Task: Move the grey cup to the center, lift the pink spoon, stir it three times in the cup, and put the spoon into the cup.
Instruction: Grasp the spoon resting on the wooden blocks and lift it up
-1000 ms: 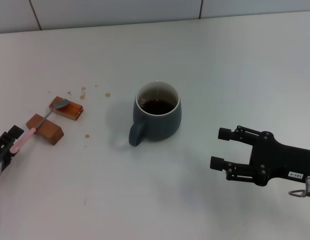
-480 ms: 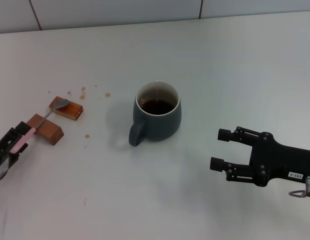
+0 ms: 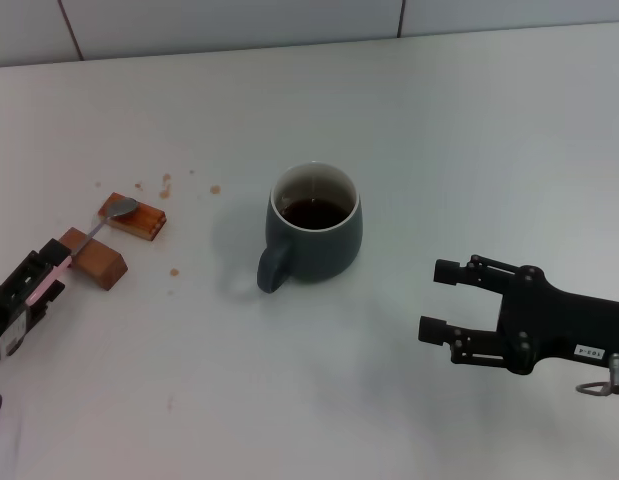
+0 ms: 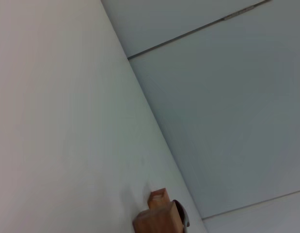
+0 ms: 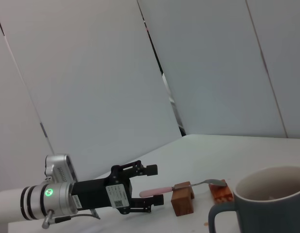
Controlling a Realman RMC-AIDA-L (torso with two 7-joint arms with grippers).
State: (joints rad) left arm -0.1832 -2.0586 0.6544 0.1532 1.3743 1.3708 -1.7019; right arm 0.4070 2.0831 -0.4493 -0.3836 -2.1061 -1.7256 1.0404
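Observation:
The grey cup, holding dark liquid, stands mid-table with its handle toward me. It also fills the near corner of the right wrist view. The pink spoon lies across two wooden blocks, silver bowl on the far block and pink handle sticking out past the near one. At the far left, my left gripper is open, its fingers straddling the pink handle with a gap still showing. Right of the cup, my right gripper hovers open and holds nothing.
Two brown wooden blocks carry the spoon, and both blocks show in the left wrist view. Small brown crumbs dot the white table behind them. A tiled wall bounds the far edge.
My left gripper has slid forward along the pink handle toward the near wooden block. The cup, spoon and right arm have stayed put.

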